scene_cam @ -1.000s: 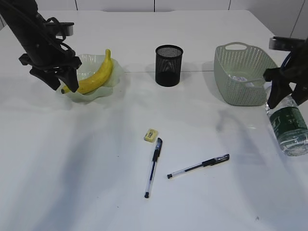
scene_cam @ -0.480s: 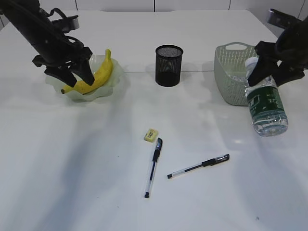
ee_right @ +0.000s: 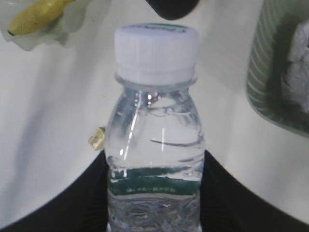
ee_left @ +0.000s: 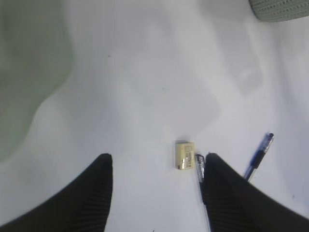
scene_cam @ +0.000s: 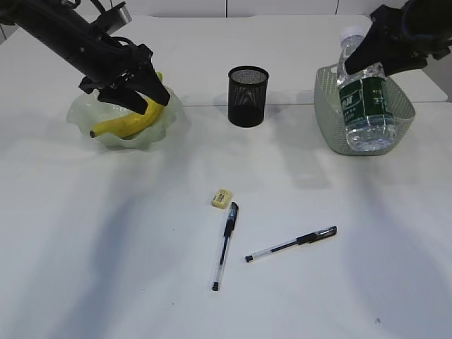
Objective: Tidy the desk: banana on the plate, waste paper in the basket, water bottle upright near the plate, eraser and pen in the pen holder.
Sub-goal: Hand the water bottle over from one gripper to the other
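Note:
My right gripper [scene_cam: 365, 60] [ee_right: 154, 159] is shut on the water bottle [scene_cam: 364, 106] [ee_right: 157, 145], which hangs cap up in the air in front of the basket [scene_cam: 327, 113]. Waste paper [ee_right: 299, 60] lies in the basket [ee_right: 275, 72]. The banana [scene_cam: 126, 124] rests on the pale green plate [scene_cam: 83, 116]. My left gripper [scene_cam: 145, 99] [ee_left: 157, 158] hovers open and empty just above the banana. The eraser [scene_cam: 222, 198] [ee_left: 184, 154] and two pens, both black [scene_cam: 291, 244], lie mid-desk. The pen holder [scene_cam: 248, 95] stands upright at the back.
The white desk [scene_cam: 106, 233] stretches bare at front left and front right. The left arm slants in from the top left corner, the right arm from the top right. The plate sits about a hand's width left of the pen holder.
The right gripper has lifted the bottle from low at the right edge up and leftward, turning it cap up before the basket. The left gripper moved right, over the banana.

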